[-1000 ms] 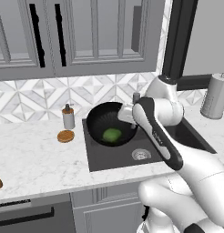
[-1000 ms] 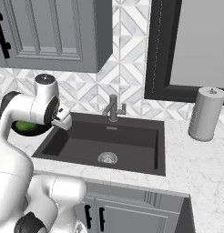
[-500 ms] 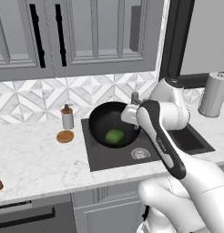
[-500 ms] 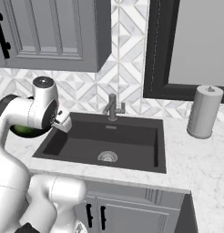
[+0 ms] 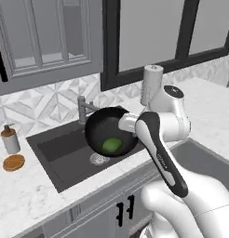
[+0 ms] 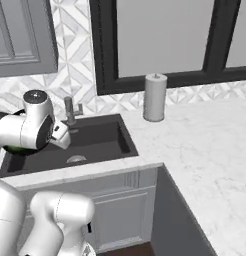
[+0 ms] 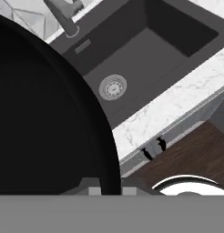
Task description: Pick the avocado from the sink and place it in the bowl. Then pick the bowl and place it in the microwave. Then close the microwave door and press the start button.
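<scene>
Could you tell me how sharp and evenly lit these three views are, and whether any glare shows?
Left base view: soft, even light, faint sheen on the bowl around the avocado. Right base view: slightly blurred, no glare. Hand view: bowl a featureless black mass; drain sharp.

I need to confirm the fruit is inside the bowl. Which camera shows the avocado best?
The left base view: the small bright-green avocado lies in plain sight inside the wide glossy black bowl. The right base view gives a green sliver behind the arm. The hand view shows the bowl's dark wall.
</scene>
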Robot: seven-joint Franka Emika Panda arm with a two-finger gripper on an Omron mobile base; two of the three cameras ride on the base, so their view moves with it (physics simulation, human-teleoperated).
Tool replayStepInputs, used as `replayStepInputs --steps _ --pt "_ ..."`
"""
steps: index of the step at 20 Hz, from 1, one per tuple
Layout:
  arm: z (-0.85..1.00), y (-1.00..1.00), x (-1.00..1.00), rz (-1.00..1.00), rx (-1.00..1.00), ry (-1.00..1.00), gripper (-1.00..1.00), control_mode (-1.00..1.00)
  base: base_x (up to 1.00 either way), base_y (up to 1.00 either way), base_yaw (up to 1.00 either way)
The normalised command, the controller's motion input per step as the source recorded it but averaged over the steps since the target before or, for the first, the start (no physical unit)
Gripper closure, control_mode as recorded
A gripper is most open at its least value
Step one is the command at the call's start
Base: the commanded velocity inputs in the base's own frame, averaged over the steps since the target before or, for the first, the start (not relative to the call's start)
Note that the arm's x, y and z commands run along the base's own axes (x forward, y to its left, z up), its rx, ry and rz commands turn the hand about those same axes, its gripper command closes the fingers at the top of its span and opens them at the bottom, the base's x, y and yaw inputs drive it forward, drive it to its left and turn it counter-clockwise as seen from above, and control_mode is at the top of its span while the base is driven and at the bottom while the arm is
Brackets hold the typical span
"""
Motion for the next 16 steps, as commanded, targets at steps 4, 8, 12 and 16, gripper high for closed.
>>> replayStepInputs --steps 4,8,12,16 --pt "0.00 0.00 0.00 0.00 0.00 0.00 1.00 1.00 -0.33 0.01 -0.90" --pt "0.00 0.00 0.00 0.00 0.00 0.00 1.00 1.00 -0.29 0.00 -0.94" --pt "0.00 0.00 0.00 0.00 0.00 0.00 1.00 1.00 -0.24 0.00 -0.94" --pt "0.00 0.00 0.00 0.00 0.00 0.00 1.00 1.00 -0.13 0.00 -0.95"
